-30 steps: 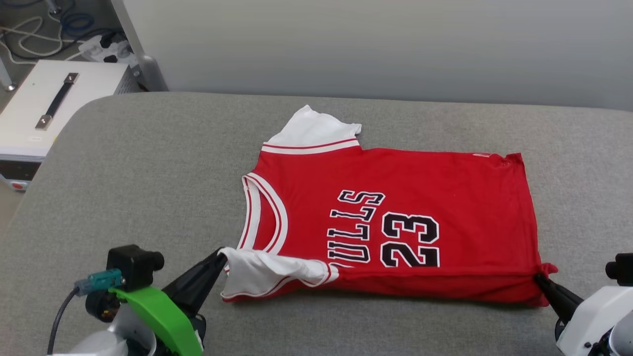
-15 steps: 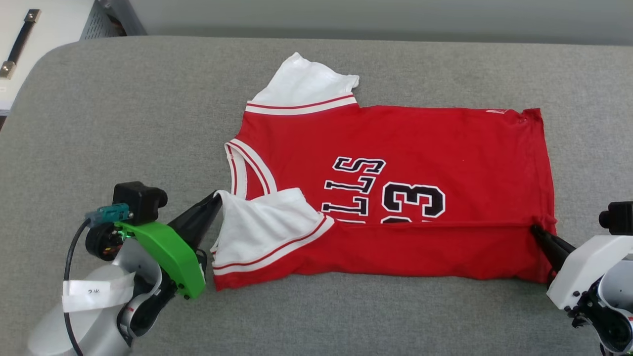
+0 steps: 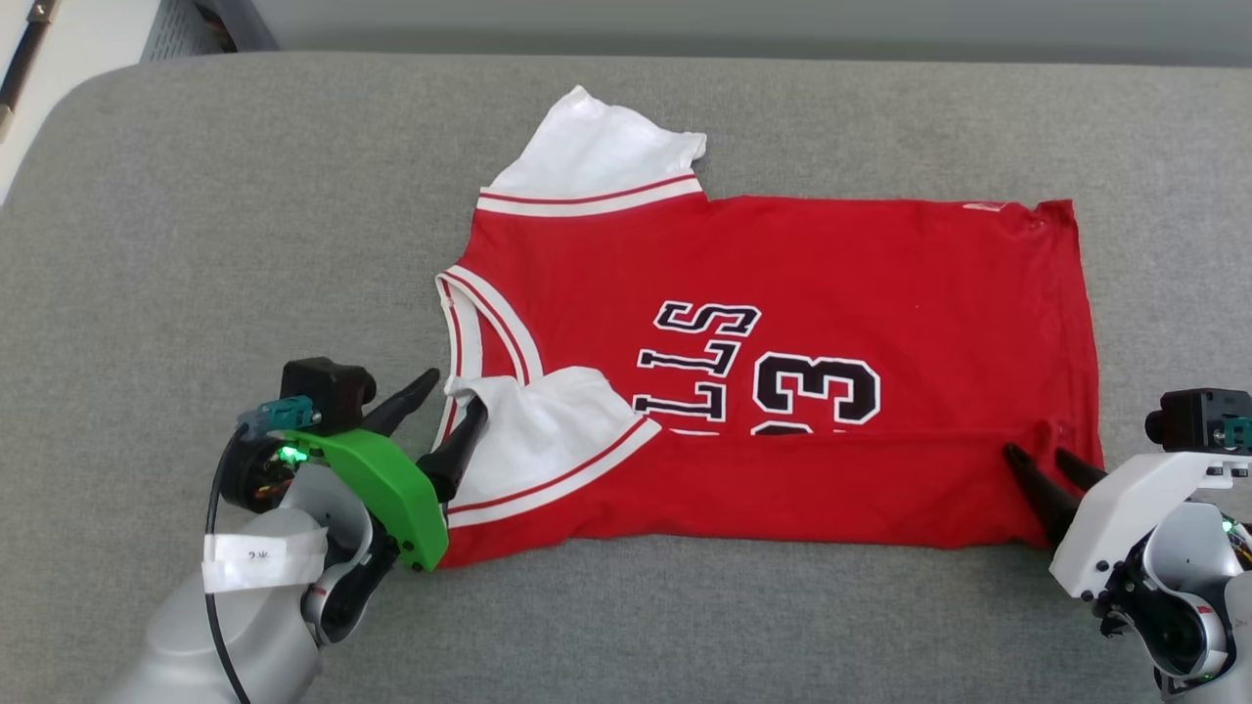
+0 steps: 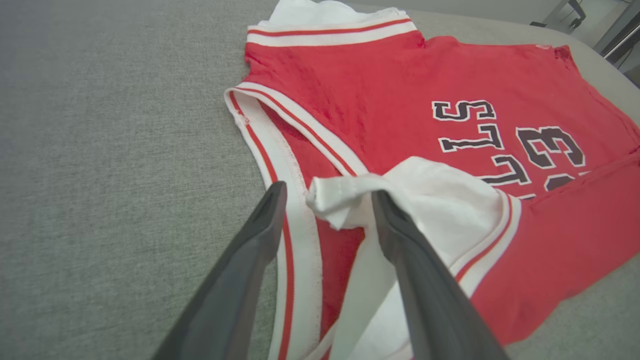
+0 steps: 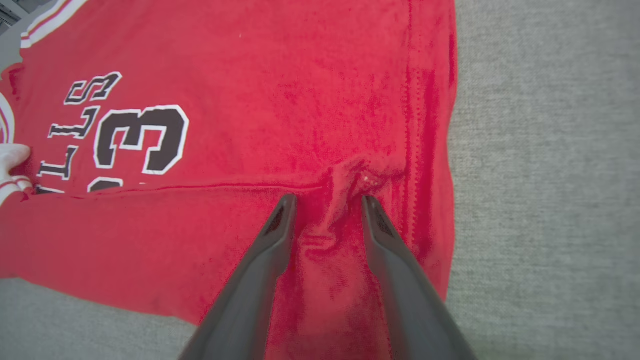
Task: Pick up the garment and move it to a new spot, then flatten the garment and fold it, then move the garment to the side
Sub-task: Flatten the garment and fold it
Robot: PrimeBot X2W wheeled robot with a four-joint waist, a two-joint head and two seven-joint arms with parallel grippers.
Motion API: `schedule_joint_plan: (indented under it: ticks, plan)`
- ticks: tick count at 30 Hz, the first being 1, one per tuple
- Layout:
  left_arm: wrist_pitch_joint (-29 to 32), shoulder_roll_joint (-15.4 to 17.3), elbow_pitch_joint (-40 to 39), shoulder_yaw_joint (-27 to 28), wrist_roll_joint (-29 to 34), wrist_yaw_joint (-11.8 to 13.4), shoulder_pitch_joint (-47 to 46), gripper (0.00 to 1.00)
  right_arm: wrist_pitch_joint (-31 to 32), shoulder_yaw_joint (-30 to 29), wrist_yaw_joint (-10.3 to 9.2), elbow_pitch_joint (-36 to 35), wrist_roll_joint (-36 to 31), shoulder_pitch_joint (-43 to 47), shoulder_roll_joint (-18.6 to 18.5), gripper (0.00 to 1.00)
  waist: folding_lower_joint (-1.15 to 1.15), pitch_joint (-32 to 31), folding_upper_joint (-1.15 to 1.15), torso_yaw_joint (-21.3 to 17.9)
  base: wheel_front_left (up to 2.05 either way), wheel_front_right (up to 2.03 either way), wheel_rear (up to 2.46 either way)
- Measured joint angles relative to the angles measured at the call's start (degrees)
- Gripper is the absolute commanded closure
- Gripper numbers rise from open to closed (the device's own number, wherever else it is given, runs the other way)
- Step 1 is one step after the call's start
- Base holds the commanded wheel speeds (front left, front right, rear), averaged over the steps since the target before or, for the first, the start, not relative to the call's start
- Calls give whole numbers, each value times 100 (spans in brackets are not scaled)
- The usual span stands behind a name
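Note:
The garment (image 3: 822,264) lies spread on the grey padded table (image 3: 225,215), collar to the left and hem to the right. Its near long edge is folded over the lower lettering, and one white sleeve (image 3: 548,420) lies on top. My left gripper (image 3: 455,389) stands open at that sleeve's corner. In the left wrist view the corner (image 4: 340,195) sits loose between the parted fingers (image 4: 250,250). My right gripper (image 3: 1035,453) stands open at the hem's near corner. In the right wrist view a small pucker of the red garment (image 5: 345,175) rises between the tips of the right gripper (image 5: 328,200).
The other white sleeve (image 3: 597,147) sticks out past the far edge of the garment. A white case with a dark handle (image 3: 20,49) stands beyond the table's far left corner. Bare grey table surrounds the garment on all sides.
Both grippers were shut on the garment's near edge and have opened and let go. The folded edge and the sleeve now rest on the garment. The camera tilted down slightly.

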Motion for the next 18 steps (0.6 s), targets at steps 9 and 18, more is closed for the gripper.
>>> schedule_joint_plan:
  ticks: [9,18]
  plan:
    - [-465,-250,294,236,-112,53,101,0,-343,155,0,-241,-115,142,-181,0,0,-545,0,-24,0,0,0]
    - [-502,-266,-200,528,-526,627,960,0,-313,201,0,-823,-430,896,-254,0,0,-1125,0,3,0,0,0]
